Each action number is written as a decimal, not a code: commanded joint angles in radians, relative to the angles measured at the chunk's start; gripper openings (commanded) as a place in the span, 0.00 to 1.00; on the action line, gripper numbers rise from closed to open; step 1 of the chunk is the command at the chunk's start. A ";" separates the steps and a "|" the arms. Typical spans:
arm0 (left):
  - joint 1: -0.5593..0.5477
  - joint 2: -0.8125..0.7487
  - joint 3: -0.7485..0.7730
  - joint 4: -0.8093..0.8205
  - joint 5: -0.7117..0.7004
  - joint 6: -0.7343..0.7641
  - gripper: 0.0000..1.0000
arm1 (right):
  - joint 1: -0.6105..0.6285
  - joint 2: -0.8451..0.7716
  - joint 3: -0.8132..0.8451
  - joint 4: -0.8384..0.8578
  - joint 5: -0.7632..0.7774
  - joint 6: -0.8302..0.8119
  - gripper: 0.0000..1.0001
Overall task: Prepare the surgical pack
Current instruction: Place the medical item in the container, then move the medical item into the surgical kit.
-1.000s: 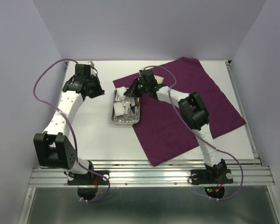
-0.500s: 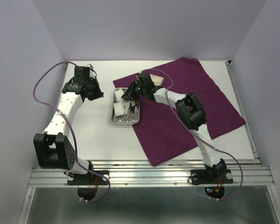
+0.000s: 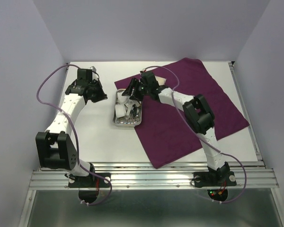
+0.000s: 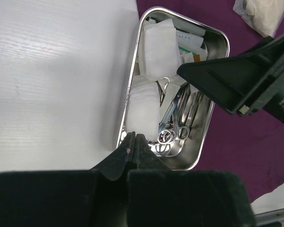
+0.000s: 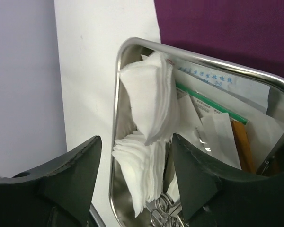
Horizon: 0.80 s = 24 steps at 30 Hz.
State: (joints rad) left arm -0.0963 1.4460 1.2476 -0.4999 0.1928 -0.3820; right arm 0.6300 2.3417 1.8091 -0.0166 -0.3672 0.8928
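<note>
The steel tray [image 3: 128, 124] sits at the left edge of the dark-purple cloth [image 3: 194, 109]. It holds white gauze squares [image 5: 151, 99], printed packets [image 5: 213, 80] and silver scissors and forceps [image 4: 173, 125]. My right gripper [image 5: 136, 151] hovers over the tray's far end [image 3: 132, 90], open, with one gauze pile leaning against another below its spread fingers and touching neither. My left gripper [image 4: 135, 137] is shut and empty, over the white table, left of the tray; in the top view it shows beside the tray's far-left corner [image 3: 102, 94].
A clear packet [image 4: 265, 14] with white contents lies on the cloth behind the right gripper [image 3: 159, 80]. White table surface [image 3: 94, 137] lies left of the tray. The enclosure's walls stand at the back and sides.
My right gripper has opened and let go of the gauze into the tray. The left gripper has shifted slightly right, closer to the tray, still shut.
</note>
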 commanded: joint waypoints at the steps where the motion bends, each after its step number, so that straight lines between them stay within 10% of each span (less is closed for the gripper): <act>1: -0.002 0.083 -0.008 0.073 0.031 -0.035 0.00 | 0.008 -0.114 -0.010 -0.011 0.071 -0.060 0.68; 24: -0.025 -0.018 -0.010 0.061 -0.027 -0.003 0.00 | -0.355 -0.154 -0.050 -0.187 0.240 -0.173 0.75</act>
State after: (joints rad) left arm -0.1188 1.4681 1.2381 -0.4358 0.1894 -0.4084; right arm 0.2916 2.1349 1.7081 -0.1719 -0.1215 0.7136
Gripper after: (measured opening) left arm 0.025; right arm 0.738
